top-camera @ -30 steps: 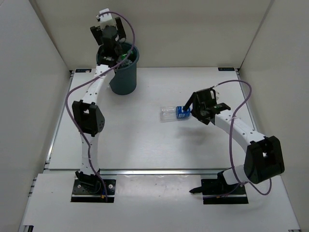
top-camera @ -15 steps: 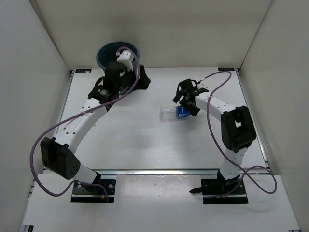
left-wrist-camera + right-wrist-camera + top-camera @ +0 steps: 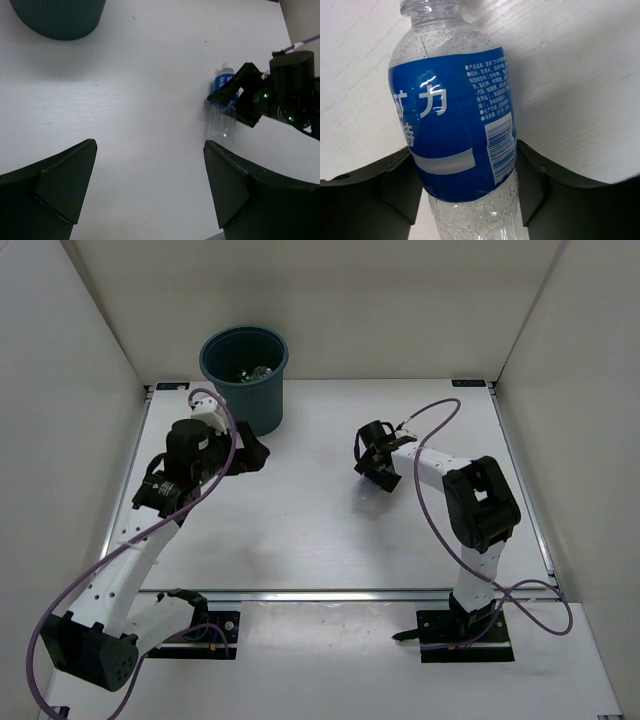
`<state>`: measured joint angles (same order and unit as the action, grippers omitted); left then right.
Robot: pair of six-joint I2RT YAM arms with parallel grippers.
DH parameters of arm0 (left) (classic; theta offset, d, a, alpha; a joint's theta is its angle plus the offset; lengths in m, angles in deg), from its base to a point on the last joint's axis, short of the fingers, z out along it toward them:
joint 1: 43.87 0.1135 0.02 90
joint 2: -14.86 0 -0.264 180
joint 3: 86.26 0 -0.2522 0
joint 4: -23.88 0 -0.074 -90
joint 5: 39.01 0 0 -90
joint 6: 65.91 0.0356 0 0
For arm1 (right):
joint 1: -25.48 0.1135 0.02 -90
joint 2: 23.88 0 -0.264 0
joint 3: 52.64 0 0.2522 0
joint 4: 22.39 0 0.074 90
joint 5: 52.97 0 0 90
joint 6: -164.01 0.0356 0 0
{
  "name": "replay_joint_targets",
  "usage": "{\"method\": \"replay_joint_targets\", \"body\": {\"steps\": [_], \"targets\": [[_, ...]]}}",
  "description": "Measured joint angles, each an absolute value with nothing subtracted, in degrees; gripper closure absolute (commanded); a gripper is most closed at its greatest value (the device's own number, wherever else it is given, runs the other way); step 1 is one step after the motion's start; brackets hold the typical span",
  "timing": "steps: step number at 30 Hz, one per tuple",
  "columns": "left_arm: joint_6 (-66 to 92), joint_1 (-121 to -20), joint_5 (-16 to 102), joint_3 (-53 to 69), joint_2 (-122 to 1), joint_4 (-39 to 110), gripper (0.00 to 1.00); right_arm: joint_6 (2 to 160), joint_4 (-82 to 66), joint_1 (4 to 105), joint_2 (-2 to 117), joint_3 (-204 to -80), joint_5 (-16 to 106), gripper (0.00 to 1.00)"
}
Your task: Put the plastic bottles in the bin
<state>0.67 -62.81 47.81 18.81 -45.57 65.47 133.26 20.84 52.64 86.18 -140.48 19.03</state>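
A clear plastic bottle with a blue label [image 3: 455, 125] lies on the white table, and my right gripper [image 3: 465, 152] is shut on it, one dark finger pressed against each side of its label. From the left wrist, that bottle [image 3: 222, 107] shows with the right gripper [image 3: 235, 92] on top of it. In the top view the right gripper [image 3: 372, 460] covers most of the bottle. The dark teal bin [image 3: 243, 375] stands at the far left, with other bottles [image 3: 252, 370] glinting inside. My left gripper [image 3: 250, 452] is open and holds nothing, in front of the bin.
White walls close in the table on the left, back and right. The bin's ribbed wall [image 3: 57, 17] fills the top left of the left wrist view. A purple cable [image 3: 440, 410] loops above the right arm.
The left arm has pulled back from above the bin to in front of it. The right gripper has moved over the blue-label bottle and shut on it.
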Motion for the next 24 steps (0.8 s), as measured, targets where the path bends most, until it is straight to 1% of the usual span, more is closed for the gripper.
{"method": "replay_joint_targets", "body": {"steps": [1, 4, 5, 6, 9, 10, 11, 13, 18, 22, 24], "targets": [[0.6, -62.8, 47.2, 19.6, -44.8, 65.6, 0.01, 132.5, 20.0, 52.6, 85.5, -139.7, 19.1, 0.44], [0.0, -62.9, 43.3, 22.5, -45.0, 64.9, 0.02, 128.8, 15.4, 52.4, 83.3, -136.1, 20.9, 0.52], [-0.5, -62.8, 41.6, 23.8, -45.4, 64.3, 0.02, 127.1, 12.9, 52.2, 81.9, -133.9, 22.3, 0.57], [-1.2, -62.8, 39.6, 25.2, -45.9, 63.7, 0.02, 125.1, 9.6, 52.0, 79.9, -131.1, 24.5, 0.60], [-4.0, -63.1, 33.6, 28.5, -47.5, 61.5, 0.01, 118.4, -0.5, 50.9, 73.4, -122.9, 34.7, 0.62], [-5.2, -63.4, 32.0, 28.9, -48.2, 60.3, 0.01, 115.6, -3.4, 50.8, 71.3, -121.1, 38.5, 0.68], [-6.4, -63.9, 30.6, 29.1, -48.9, 59.0, 0.01, 113.3, -5.9, 50.7, 69.6, -119.9, 42.0, 0.71], [-9.2, -65.6, 29.3, 29.5, -50.0, 55.2, 0.01, 108.7, -10.2, 51.0, 66.4, -118.2, 47.8, 0.68], [-15.7, -70.1, 29.9, 32.2, -50.8, 44.6, 0.01, 99.4, -16.4, 57.0, 59.8, -116.5, 58.4, 0.74], [-15.7, -74.4, 37.5, 32.1, -52.2, 40.5, 0.01, 95.9, -16.9, 60.6, 59.3, -116.5, 63.6, 0.74], [-15.7, -75.9, 40.3, 32.2, -52.7, 39.2, 0.01, 94.7, -16.4, 61.6, 59.3, -116.5, 64.9, 0.75]]}}
